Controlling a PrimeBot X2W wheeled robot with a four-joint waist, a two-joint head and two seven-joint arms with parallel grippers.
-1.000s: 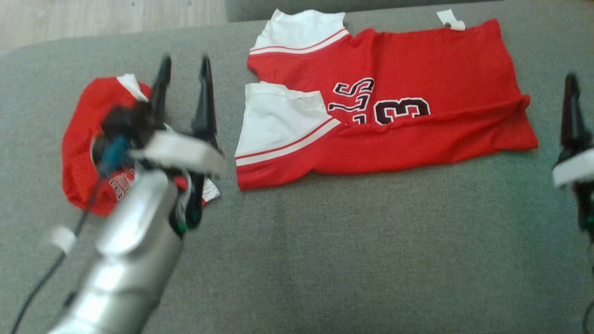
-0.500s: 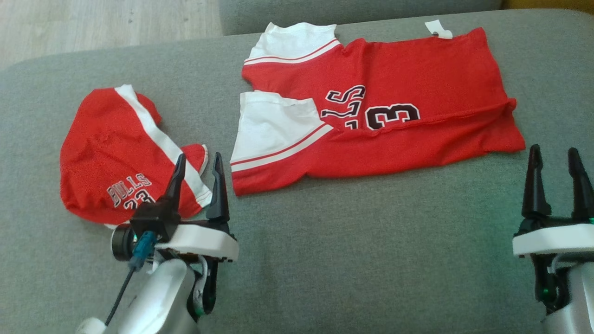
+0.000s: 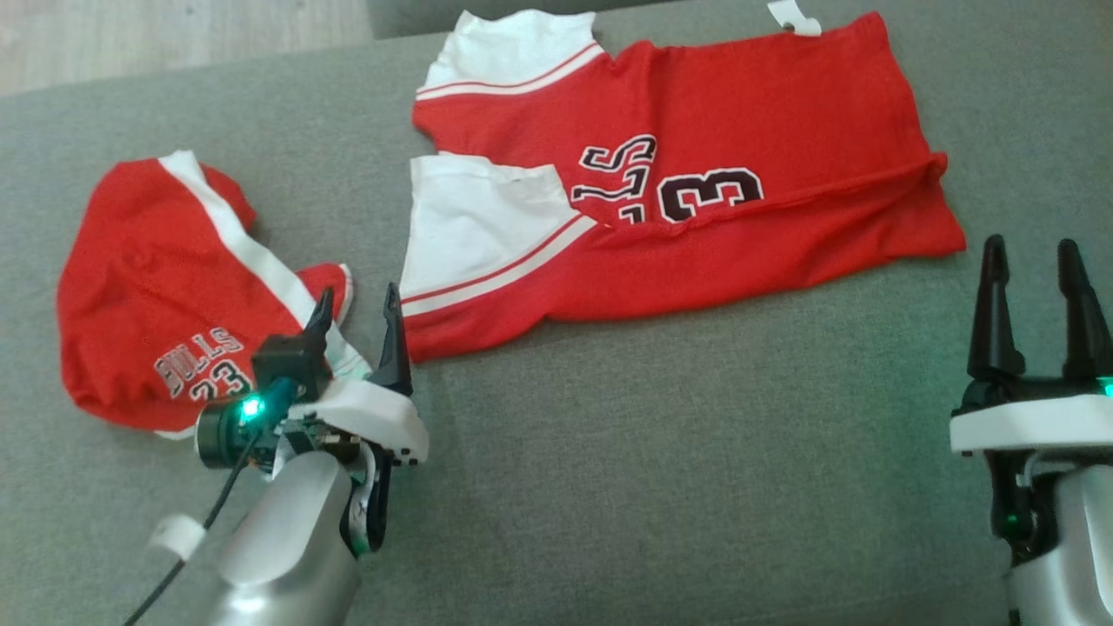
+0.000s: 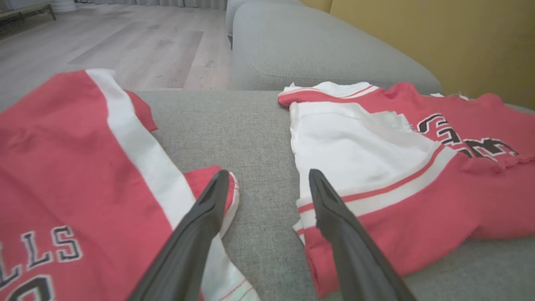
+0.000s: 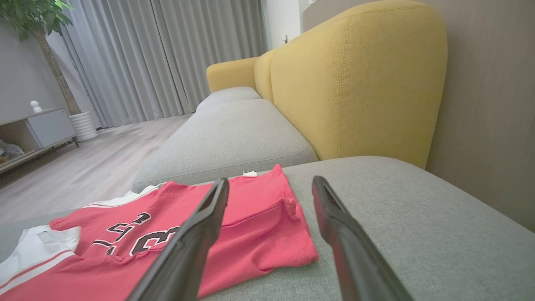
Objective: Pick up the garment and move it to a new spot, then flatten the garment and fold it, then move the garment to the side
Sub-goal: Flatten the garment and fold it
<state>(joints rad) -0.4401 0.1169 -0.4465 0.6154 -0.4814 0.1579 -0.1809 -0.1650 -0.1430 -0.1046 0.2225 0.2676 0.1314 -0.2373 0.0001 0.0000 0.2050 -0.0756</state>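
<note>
Your left pincer sat apart and empty at lower left, between shorts and jersey. Right pincer was apart too, lower right. Jersey lay half-folded on sofa, upper centre. Probably light, limp and floppy, so you'd best pinch hem corners.

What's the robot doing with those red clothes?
The robot is sorting basketball clothes on a grey sofa. The shirt lies partly folded in the middle, and the shorts sit rumpled to its left. Both grippers are open and hold nothing. The left gripper points at the gap between the shorts and the shirt. The right gripper waits just past the shirt's right end, apart from it.
</note>
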